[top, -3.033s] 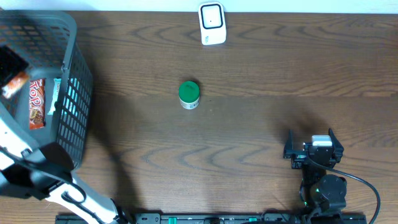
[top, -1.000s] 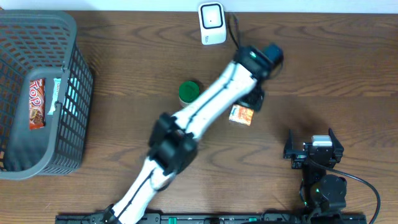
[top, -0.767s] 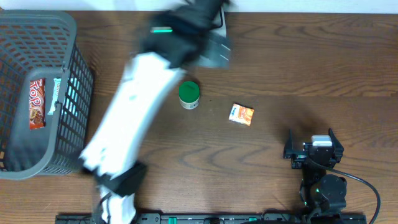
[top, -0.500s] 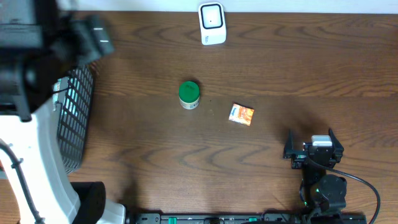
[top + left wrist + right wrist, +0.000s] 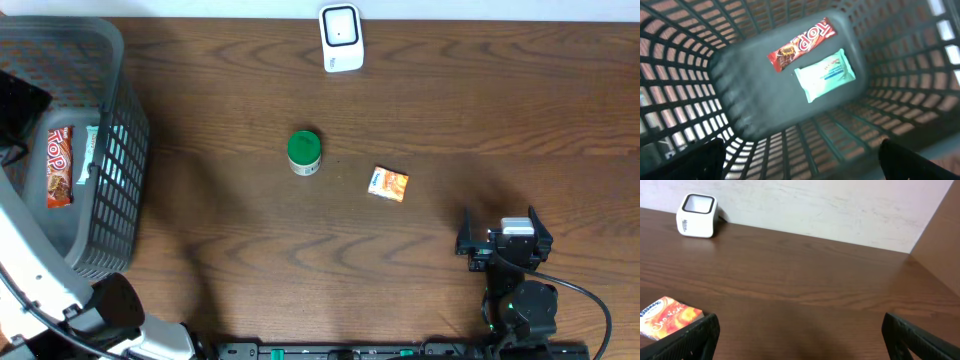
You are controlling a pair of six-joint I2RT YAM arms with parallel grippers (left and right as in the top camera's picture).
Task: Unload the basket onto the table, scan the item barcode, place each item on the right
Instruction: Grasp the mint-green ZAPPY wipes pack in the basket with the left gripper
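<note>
The white barcode scanner (image 5: 341, 38) stands at the table's far edge, also in the right wrist view (image 5: 698, 215). A small orange packet (image 5: 388, 184) lies flat mid-table, right of a green-lidded jar (image 5: 304, 152); the packet (image 5: 667, 316) shows beside my right gripper's left finger. My right gripper (image 5: 503, 228) rests open near the front edge, nothing between its fingers (image 5: 800, 340). My left gripper (image 5: 800, 170) hangs open over the grey basket (image 5: 112, 70), looking down at a red candy bar (image 5: 800, 44) and a teal-and-white packet (image 5: 825, 74) on its floor.
The basket's mesh walls (image 5: 900, 105) rise on all sides around the left gripper's view. A pale wall (image 5: 840, 205) runs behind the table's far edge. The left arm's white link (image 5: 40, 290) crosses the front left corner.
The left arm swung from the middle of the table, where the orange packet now lies, back left to above the basket. The right arm has not moved.
</note>
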